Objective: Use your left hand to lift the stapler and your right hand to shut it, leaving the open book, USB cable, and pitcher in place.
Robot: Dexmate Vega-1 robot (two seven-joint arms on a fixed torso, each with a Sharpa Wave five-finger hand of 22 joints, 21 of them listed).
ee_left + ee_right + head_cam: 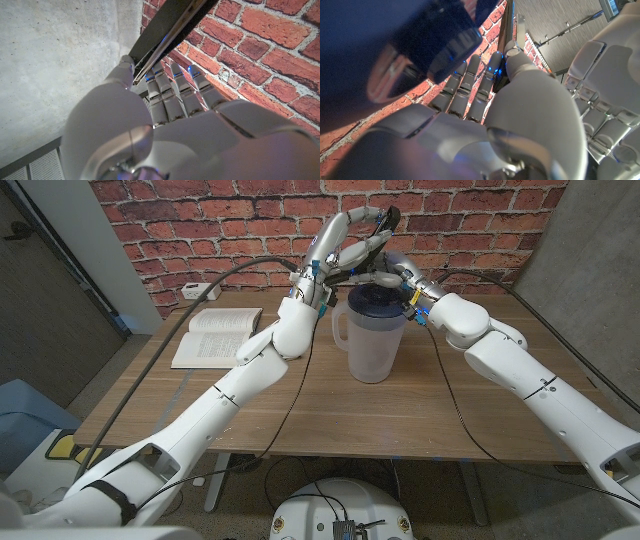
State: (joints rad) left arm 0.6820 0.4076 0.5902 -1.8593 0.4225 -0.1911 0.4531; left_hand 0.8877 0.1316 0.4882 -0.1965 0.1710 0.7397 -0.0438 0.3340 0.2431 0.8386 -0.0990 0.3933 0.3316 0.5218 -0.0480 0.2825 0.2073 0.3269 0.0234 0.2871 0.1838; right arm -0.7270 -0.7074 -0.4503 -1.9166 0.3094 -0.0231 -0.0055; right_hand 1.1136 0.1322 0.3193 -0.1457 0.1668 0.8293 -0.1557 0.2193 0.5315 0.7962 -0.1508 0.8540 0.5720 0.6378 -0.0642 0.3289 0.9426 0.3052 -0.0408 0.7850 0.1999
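— Brick wall (pixel 200 225) behind the wooden table (pixel 300 405); where's the stapler (pixel 385 220)?
— Up in the air above the pitcher (pixel 372 335), held by the left hand (pixel 335 245), whose fingers (pixel 172 97) wrap its dark body.
— And the right hand (pixel 392 265)?
— Raised just beside the left, fingers (pixel 470 87) curled against the stapler.
— Is it closed?
— No, partly open.
— The book?
— The open book (pixel 218 335) lies at the table's left rear.

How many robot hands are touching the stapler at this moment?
2. The left hand holds the stapler up above the pitcher; the right hand reaches it from the other side, fingers on it. How firmly the right hand presses is unclear.
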